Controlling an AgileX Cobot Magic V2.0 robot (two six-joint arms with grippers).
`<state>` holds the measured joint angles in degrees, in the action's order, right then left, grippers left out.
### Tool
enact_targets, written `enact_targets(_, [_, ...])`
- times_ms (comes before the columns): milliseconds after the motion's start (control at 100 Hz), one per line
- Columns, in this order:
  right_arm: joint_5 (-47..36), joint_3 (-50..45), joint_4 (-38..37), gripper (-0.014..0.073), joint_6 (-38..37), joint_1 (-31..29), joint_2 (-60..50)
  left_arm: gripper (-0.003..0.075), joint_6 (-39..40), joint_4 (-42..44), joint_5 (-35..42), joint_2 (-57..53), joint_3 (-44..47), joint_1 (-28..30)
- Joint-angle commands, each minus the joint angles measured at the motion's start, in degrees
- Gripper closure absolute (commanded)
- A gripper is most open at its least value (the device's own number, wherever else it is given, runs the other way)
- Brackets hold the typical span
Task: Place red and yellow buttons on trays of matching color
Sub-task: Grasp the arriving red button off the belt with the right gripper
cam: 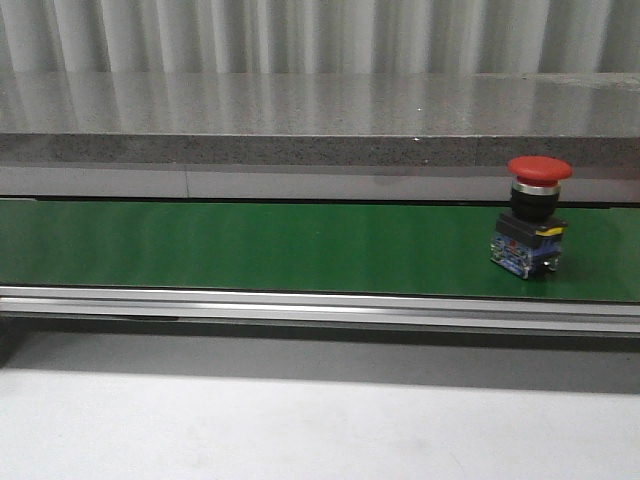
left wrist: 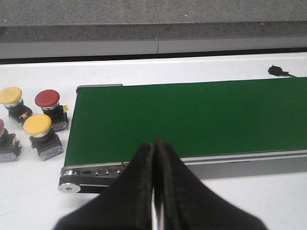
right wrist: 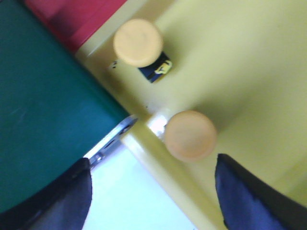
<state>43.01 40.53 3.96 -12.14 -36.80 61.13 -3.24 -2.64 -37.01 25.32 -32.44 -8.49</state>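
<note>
A red button (cam: 535, 215) stands upright on the green belt (cam: 250, 245) at its right end; no gripper shows in the front view. In the left wrist view, two yellow buttons (left wrist: 12, 98) (left wrist: 38, 127) and a red button (left wrist: 48, 100) sit on the white table beside the belt's end. My left gripper (left wrist: 154, 143) is shut and empty, hovering before the belt's near rail. My right gripper (right wrist: 153, 160) is open and empty above the yellow tray (right wrist: 240, 57), which holds two yellow buttons (right wrist: 138, 42) (right wrist: 190, 135). A corner of the red tray (right wrist: 81, 17) shows beside it.
A further button (left wrist: 4, 141) is cut off at the left wrist view's edge. A small black connector (left wrist: 277, 71) lies on the table beyond the belt. A grey stone ledge (cam: 320, 120) runs behind the belt. The belt's metal rail (cam: 320, 305) lines its front.
</note>
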Motion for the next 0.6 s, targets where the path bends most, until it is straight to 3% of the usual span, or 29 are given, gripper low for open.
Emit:
enact_targets(0, [-0.53, 1.45, 0.37, 0.0051, 1.24, 3.13, -2.05, 0.0741, 0.03, -0.68, 3.84, 0.34, -1.49, -0.51])
enact_targets(270, [1.8, 3.14, 0.37, 0.0048, 4.63, 16.08, -2.1, 0.0741, 0.03, -0.68, 3.84, 0.34, -1.49, -0.51])
enact_targets(460, [4.74, 7.05, 0.45, -0.0059, 5.71, 23.64, -1.72, 0.0741, 0.03, -0.68, 3.84, 0.34, -1.49, -0.51])
enact_targets(590, [7.9, 9.9, 0.71, -0.0058, 9.38, 28.53, -0.72, 0.0741, 0.03, -0.68, 3.84, 0.34, -1.49, -0.51])
